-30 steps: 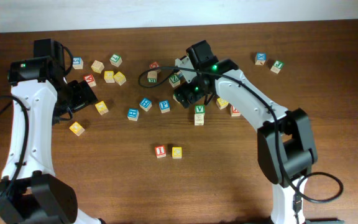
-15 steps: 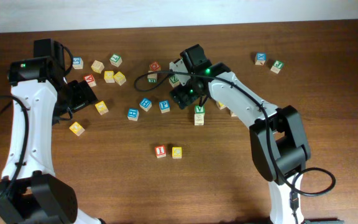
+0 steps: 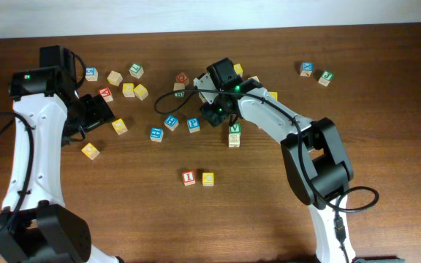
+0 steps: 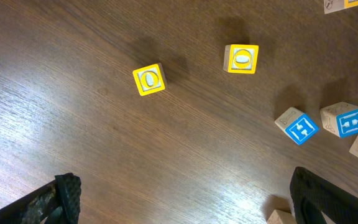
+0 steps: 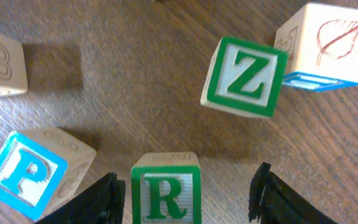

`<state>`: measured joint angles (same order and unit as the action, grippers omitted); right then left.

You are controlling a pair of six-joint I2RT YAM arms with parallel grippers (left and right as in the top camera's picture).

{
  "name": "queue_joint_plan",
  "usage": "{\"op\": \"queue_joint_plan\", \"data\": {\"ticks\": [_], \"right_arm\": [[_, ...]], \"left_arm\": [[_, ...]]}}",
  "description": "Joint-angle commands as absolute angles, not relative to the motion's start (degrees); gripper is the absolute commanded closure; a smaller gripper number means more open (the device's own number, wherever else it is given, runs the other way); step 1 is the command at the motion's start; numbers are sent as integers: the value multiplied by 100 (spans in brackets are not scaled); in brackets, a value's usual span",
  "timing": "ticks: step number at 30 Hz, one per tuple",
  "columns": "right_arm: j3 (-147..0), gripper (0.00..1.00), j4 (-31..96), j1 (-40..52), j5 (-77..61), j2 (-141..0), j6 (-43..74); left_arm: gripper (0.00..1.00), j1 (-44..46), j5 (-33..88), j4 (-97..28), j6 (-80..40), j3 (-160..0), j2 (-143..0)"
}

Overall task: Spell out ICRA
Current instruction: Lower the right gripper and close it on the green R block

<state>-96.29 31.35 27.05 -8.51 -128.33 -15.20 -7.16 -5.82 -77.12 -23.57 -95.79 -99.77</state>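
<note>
Obs: right pincer [image 5: 186, 190] spread, one finger on each side of the green R cube [image 5: 165, 193], with a gap showing at both faces, so nothing is pinched yet. I take the step in hand to be grasping R and carrying it to the row

Row so far: I cube [image 3: 188, 177] and C cube [image 3: 207, 178] side by side, about half a cube apart, mid-desk [image 3: 123, 215]. R belongs just right of C. A cube: I cannot pick it out with confidence

Doing it well:
- R sits off-centre in the gap, nearer the finger on the side of the blue P cube [image 5: 33, 177]. I would shift across to centre it before closing, or it may twist
- P is just beside that finger, so a low or crooked descent could nudge it
- the green Z cube [image 5: 246, 76] lies ahead, apart from the fingers
- keep the letter face up and square for placing

Left pincer [image 4: 188, 205] spread with nothing between the fingers, over bare wood near two yellow cubes [image 4: 148, 79]

Room: bare wood right of C, well clear of any desk edge. The green V cube [image 3: 234, 130] lies between the pickup spot and the row, so lift before travelling
</note>
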Motion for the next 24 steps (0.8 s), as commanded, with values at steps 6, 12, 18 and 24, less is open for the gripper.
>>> {"op": "queue_joint_plan", "data": {"ticks": [6,12,18,24], "right_arm": [[-9741,72,3111,2749,-834,-13067,-1575],[-9747,80,3100,2749,-832,-13065,-1151],[-9751,76,3422,2738,-808,-12486,-766],[-9754,74,4969,2738,-834,-11037,-392]], "left_arm": [[1,-740,-563,-7721,-2368,-9588,-9972],[1,-740,-563,-7721,-2368,-9588,-9972],[1,-740,-563,-7721,-2368,-9588,-9972],[1,-740,-563,-7721,-2368,-9588,-9972]]}}
